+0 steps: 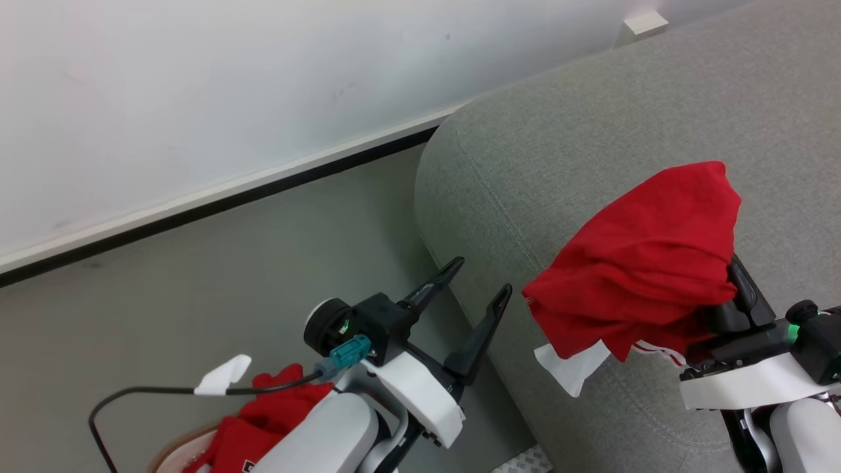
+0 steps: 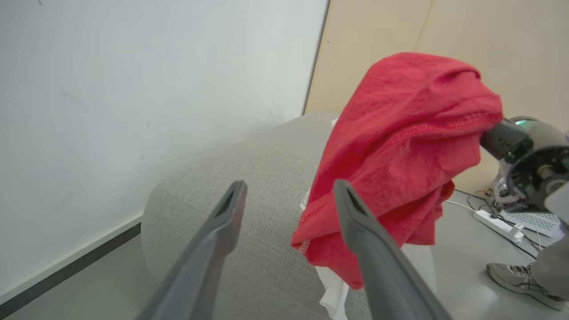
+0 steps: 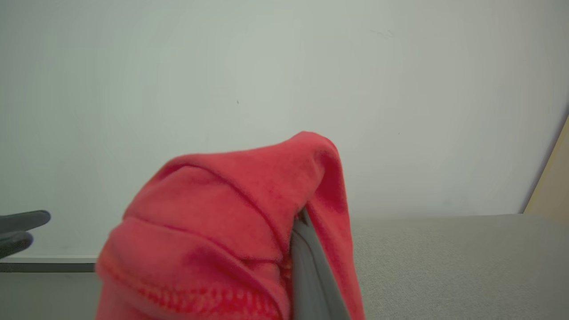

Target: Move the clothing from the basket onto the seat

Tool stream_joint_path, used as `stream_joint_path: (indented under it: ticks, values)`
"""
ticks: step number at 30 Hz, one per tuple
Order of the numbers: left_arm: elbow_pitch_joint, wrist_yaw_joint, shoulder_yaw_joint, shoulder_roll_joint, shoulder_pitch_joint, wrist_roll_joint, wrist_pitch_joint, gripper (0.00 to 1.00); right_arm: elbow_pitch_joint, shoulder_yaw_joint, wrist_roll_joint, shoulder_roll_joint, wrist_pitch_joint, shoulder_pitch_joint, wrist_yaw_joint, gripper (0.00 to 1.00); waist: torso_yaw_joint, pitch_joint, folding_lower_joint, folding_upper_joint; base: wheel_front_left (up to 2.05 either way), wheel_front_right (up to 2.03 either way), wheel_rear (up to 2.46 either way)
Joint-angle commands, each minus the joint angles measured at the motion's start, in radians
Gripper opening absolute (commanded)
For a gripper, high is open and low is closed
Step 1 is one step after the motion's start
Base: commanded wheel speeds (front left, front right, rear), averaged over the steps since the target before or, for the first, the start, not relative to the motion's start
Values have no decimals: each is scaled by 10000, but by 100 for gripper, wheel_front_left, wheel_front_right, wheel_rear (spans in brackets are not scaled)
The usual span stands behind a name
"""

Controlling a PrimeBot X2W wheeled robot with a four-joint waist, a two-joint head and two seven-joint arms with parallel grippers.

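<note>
Right pincer [image 1: 741, 292] clenched on one red garment [image 1: 650, 263] over the seat [image 1: 591, 131], left pincer [image 1: 481, 279] agape (second garment [image 1: 276, 407] in basket [image 1: 179, 449])

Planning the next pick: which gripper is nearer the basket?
Left. The left gripper, open, hangs over the floor near the basket; the right gripper is off over the seat, shut on a red garment.

no legible text; black-white print [image 1: 250, 467] on red garment [image 1: 233, 439] in basket [image 1: 172, 453] (cut off, unreadable).
</note>
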Motion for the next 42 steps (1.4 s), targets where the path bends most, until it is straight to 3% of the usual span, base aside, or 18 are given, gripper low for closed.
stream_joint_path:
  ticks: [1, 11, 24, 29, 36, 42]
  values:
    - [-3, -18, -33, 104, -115, 11, 28, 100, 27, -89, 28, -24, -4, -161, -22, 0, -17, 125, 0, -1, 0, 0, 0]
    - [-198, -115, -206, 274, -611, 260, 379, 100, 422, -641, 709, -577, -4, -1835, -22, 0, 445, 1134, 0, -1, 0, 0, 0]
    - [-1075, -67, -334, 707, -1929, 865, 1266, 100, 2560, -2723, 2128, -2608, -4, -5305, -22, 0, 2053, 3881, 0, -1, 0, 0, 0]
    - [-1308, 31, -264, 763, -2299, 1005, 1306, 100, 3545, -3093, 2553, -3316, -4, -6485, -22, 0, 2560, 4693, 0, -1, 0, 0, 0]
    - [-1361, 139, -213, 763, -2621, 1092, 1210, 100, 5526, -2419, 1965, -4328, 4, -7592, -22, 0, 3095, 5372, 0, -1, 0, 0, 0]
    - [-1206, 189, -214, 689, -2569, 976, 989, 100, 8164, -1169, 1508, -4714, 1526, -7923, -22, 0, 3376, 5351, 0, -1, 0, 0, 0]
